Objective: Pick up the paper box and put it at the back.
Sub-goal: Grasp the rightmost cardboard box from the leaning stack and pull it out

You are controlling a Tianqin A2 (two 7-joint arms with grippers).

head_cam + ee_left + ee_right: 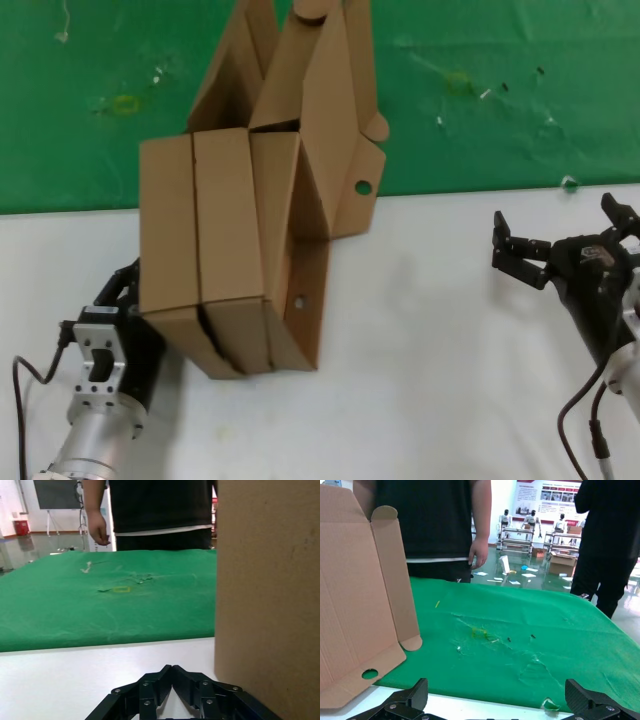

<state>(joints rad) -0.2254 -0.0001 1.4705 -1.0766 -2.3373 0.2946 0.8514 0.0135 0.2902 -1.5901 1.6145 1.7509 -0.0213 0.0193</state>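
Observation:
The paper box (322, 130) stands on edge at the table's middle. Its lid is open and leans back over the green back surface (500, 100), and a round hole shows in its side flap. In the right wrist view the lid (355, 605) rises beside the green cloth (520, 630). My left gripper (128, 288) sits low beside the boxes on the left, partly hidden by them. Its fingers are shut, tip to tip, on nothing (171, 668). My right gripper (558, 232) hovers open well to the right of the box, and nothing lies between its fingers (496, 692).
Two same-looking brown boxes (200, 230) stand pressed against the paper box's left side, and one of them fills the right side of the left wrist view (267, 595). White tabletop (430, 380) lies in front. People stand behind the green cloth (75, 610).

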